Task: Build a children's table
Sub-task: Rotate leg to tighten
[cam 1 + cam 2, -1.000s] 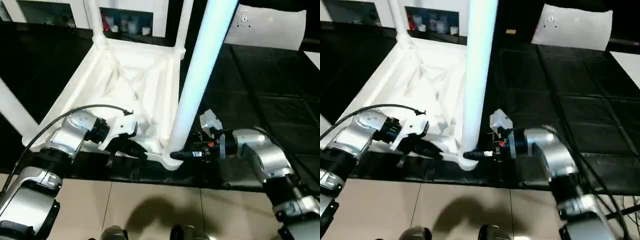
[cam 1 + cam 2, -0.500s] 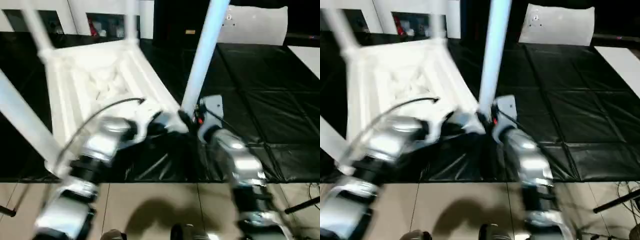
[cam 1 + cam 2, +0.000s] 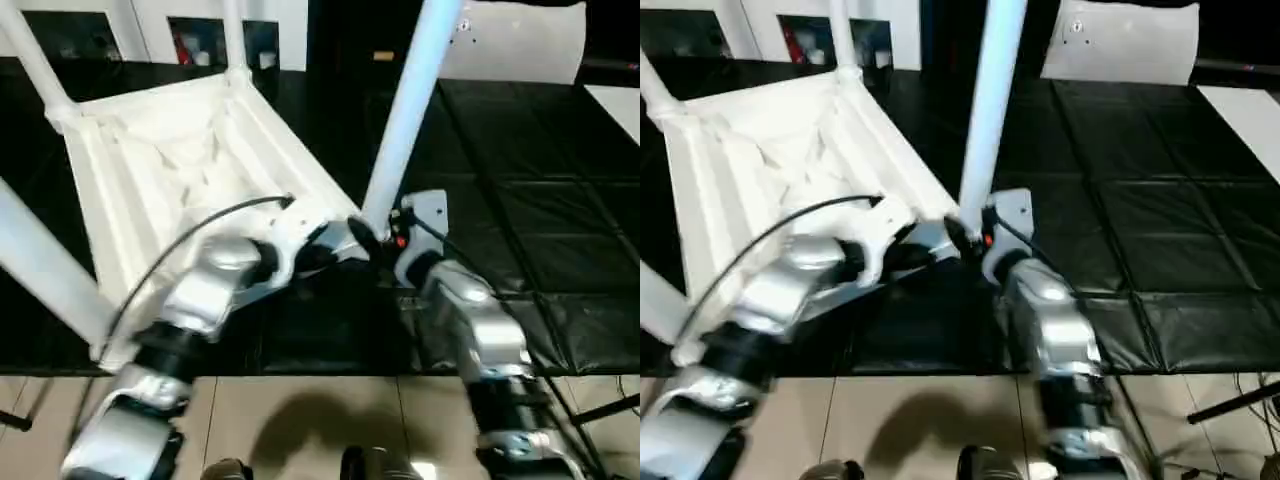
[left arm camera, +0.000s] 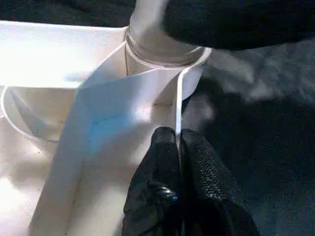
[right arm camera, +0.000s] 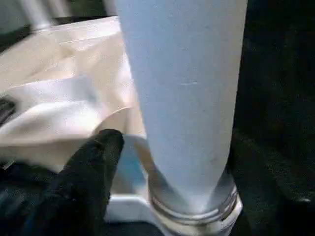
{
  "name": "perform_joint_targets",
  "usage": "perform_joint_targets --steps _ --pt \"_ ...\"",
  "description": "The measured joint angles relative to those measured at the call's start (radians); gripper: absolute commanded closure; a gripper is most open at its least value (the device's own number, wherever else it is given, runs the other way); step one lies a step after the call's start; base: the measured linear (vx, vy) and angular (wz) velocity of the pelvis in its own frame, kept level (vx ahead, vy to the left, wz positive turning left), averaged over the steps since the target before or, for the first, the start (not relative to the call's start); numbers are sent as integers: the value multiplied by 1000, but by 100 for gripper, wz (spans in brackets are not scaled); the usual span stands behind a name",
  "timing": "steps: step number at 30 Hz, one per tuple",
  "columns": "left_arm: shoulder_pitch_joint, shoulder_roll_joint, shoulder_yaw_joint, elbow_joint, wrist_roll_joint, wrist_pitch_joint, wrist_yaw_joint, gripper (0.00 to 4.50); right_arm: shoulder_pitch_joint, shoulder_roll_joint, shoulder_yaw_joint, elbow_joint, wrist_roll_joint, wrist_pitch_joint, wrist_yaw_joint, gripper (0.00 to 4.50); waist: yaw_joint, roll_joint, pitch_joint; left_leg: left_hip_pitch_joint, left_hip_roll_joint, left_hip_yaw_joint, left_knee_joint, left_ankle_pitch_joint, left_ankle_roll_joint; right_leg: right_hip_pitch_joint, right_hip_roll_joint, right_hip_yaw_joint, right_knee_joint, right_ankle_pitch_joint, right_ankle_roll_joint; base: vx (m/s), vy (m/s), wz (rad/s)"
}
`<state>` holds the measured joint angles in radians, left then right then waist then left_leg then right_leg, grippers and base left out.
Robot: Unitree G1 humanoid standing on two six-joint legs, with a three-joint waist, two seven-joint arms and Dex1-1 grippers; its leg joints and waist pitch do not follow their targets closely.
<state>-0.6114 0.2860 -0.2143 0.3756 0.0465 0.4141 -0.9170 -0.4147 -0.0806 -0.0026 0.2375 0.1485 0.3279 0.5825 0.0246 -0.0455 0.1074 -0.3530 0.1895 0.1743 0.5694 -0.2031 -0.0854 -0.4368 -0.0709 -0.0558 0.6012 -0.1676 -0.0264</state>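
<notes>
The children's table (image 3: 170, 160) lies upside down on the black mat, ribbed underside up, with its legs standing up. My left gripper (image 4: 176, 135) is shut on the thin rim of the top, right beside the near corner socket (image 4: 162, 59). The leg (image 3: 405, 110) in that socket rises steeply. My right gripper (image 3: 376, 238) sits open around this leg's base. One black finger (image 5: 101, 157) stands a little off the leg's side, not touching it.
Other legs rise at the far left corner (image 3: 35, 55), the far corner (image 3: 232, 40) and the near left (image 3: 40, 260). A white cabinet (image 3: 150, 15) and a flat white panel (image 3: 520, 40) stand behind. Black mat (image 3: 540, 200) stretches to the right, beige floor (image 3: 300, 420) in front.
The whole view has shifted, so the camera moved. My right gripper has opened off the leg's base. The left gripper is still shut on the rim by the same corner.
</notes>
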Motion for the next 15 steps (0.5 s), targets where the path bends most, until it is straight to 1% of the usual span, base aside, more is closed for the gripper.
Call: perform_joint_targets --steps 1,2,5,9,11,13,15 --pt "5 14 0 1 -7 -12 -20 450 3 -19 7 0 12 -3 47 47 1 0 0 0 1 0 0 0 0 0 0 0 0 1 -1 0 0 0" --pt "6 25 0 3 -10 -21 -33 450 5 -26 9 0 13 -6 72 47 1 0 0 0 1 0 1 0 0 0 1 0 0 1 -2 0 0 0" --pt "9 78 -1 26 -22 -85 -125 450 5 -99 25 0 36 -7 199 13 4 0 0 1 1 0 1 0 0 1 1 0 1 2 -2 0 0 0" --pt "14 130 -10 44 -40 -157 -224 450 3 -160 55 0 58 -7 332 13 10 0 0 1 2 -1 5 0 0 -1 1 -1 1 2 -2 0 0 0" --pt "22 175 -26 44 -58 -204 -315 450 -6 -215 90 7 78 -14 434 13 13 0 0 0 2 -1 8 0 0 -1 1 -1 3 1 -3 0 0 0" --pt "28 199 -38 54 -77 -234 -399 450 -25 -244 116 29 76 -43 510 13 23 -1 0 -2 2 -1 12 0 1 -1 -1 -3 5 0 -5 0 0 0" --pt "27 210 -49 65 -83 -256 -448 450 -36 -252 131 54 75 -66 551 13 35 -2 1 -2 2 0 17 -1 2 0 -2 -3 9 -1 -7 0 0 0"
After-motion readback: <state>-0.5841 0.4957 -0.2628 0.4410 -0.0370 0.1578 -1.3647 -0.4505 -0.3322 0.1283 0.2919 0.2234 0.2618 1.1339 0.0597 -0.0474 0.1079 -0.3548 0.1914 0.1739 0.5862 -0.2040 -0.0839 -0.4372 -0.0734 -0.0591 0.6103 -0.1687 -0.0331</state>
